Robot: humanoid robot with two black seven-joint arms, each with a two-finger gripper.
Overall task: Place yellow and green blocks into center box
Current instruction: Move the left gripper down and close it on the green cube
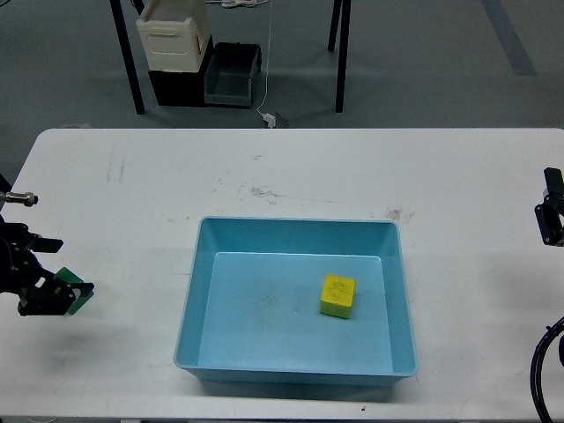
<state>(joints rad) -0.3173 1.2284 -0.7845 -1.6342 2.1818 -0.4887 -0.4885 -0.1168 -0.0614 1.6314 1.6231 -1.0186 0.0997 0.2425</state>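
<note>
One block remains outside the light-blue box [295, 231]: the green block [77, 293], well to the left of it on the white table [132, 203]. The left gripper [55, 298] is open at this block, low over the table. From there the box lies to the right, so I judge the left arm must carry the block rightward over the box's left wall. The yellow block [337, 295] already sits inside, right of the middle. Far right of the box, the right gripper [552, 216] is near the table edge; I cannot tell its state.
</note>
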